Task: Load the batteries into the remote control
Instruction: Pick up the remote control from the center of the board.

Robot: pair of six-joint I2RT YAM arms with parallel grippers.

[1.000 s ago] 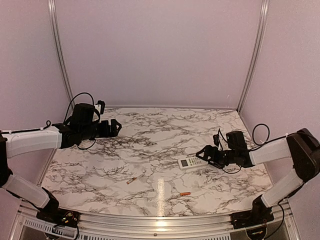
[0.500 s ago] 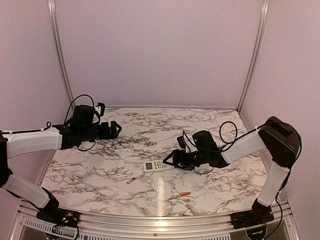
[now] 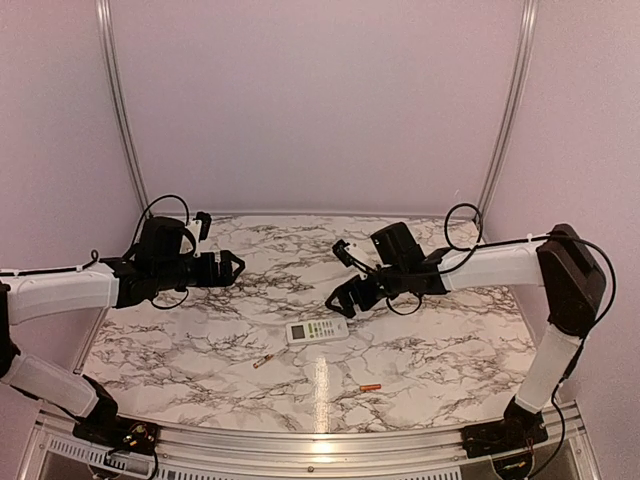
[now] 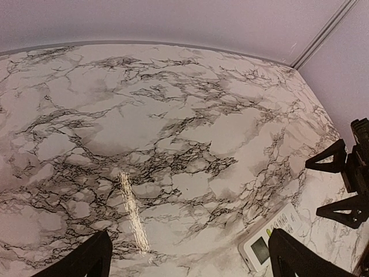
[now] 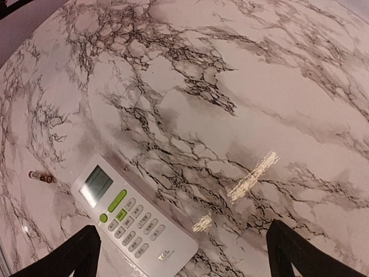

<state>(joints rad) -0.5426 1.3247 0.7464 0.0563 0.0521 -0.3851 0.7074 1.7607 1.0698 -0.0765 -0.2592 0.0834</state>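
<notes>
Pre-grasp step: remote control (image 3: 317,331) lies face-up on counter (image 3: 430,345); gold battery (image 3: 265,361) at its 8 o'clock, orange battery (image 3: 370,387) at 5. Left gripper (image 3: 232,266) and right gripper (image 3: 342,275) are both spread, empty. Next, likely: flip it to reach the back cover.

Left arm (image 3: 60,292) and right arm (image 3: 500,265): white link shells, black joints and wrist housings. Black cables (image 3: 463,206) loop at both wrists. Left gripper (image 3: 238,266) and right gripper (image 3: 338,273): black, triangular-framed fingers.

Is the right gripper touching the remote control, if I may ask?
Apart: the top view shows bare marble between right gripper and remote control.
</notes>
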